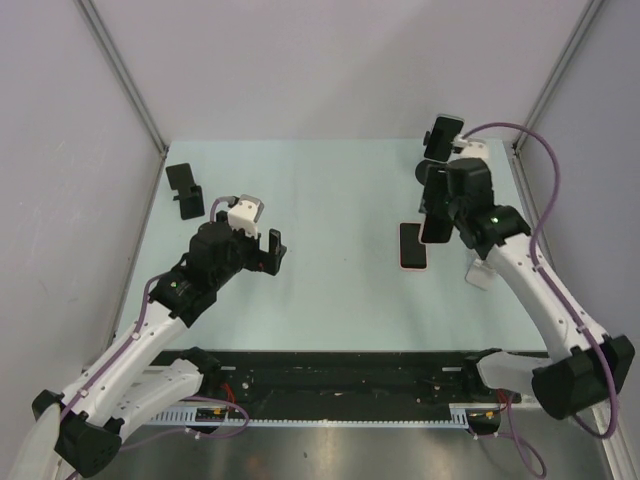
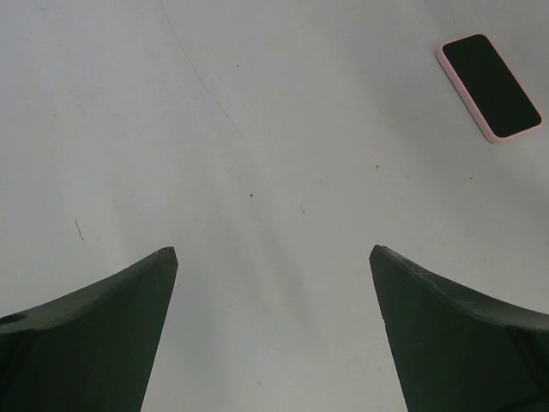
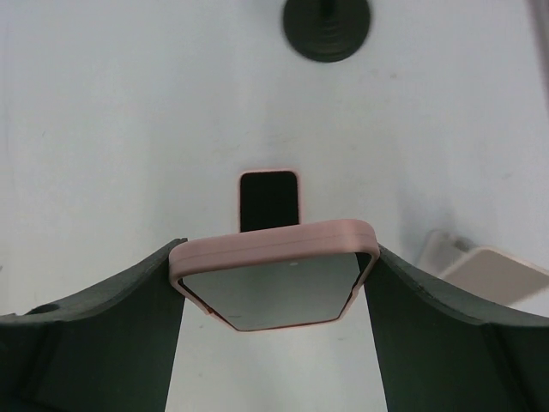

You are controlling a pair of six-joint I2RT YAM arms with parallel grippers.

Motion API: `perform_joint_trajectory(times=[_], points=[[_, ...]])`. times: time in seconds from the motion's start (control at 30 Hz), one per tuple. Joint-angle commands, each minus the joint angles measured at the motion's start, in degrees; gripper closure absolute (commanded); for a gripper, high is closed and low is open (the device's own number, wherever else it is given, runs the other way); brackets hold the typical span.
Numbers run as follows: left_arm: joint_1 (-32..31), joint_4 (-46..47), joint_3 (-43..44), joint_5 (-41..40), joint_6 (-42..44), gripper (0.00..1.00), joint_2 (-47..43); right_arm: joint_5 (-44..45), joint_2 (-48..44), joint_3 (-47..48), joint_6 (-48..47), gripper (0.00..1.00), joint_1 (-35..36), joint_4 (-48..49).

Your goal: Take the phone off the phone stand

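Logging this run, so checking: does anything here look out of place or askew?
Nothing looks spilled or broken. One oddity: a second pink-cased phone lies loose on the table, below the phone clamped between the right fingers.

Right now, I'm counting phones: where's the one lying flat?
Top view: the flat phone lies right of centre on the table, just left of the right claw, which grips a second phone.

Flat phone (image 3: 268, 200) probably under right gripper (image 3: 276, 249)
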Motion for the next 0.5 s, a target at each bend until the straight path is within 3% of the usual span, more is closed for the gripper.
perform_joint_trajectory(times=[0.0,0.13,0.47], points=[[-0.2,0.7,-0.5,0.0,1.8,0.00,-1.0,-0.9,7.3,7.1,-0.2,1.00,6.2,-4.0],[-0.2,0.7,-0.4,0.0,1.9,0.00,-1.5,-2.8,16.2,11.8,0.5,1.00,11.3,-6.5],[-0.2,0.7,-0.5,0.3,1.7,0.00,-1.7,-9.5,35.9,20.5,3.5,1.00,14.0,-10.1]])
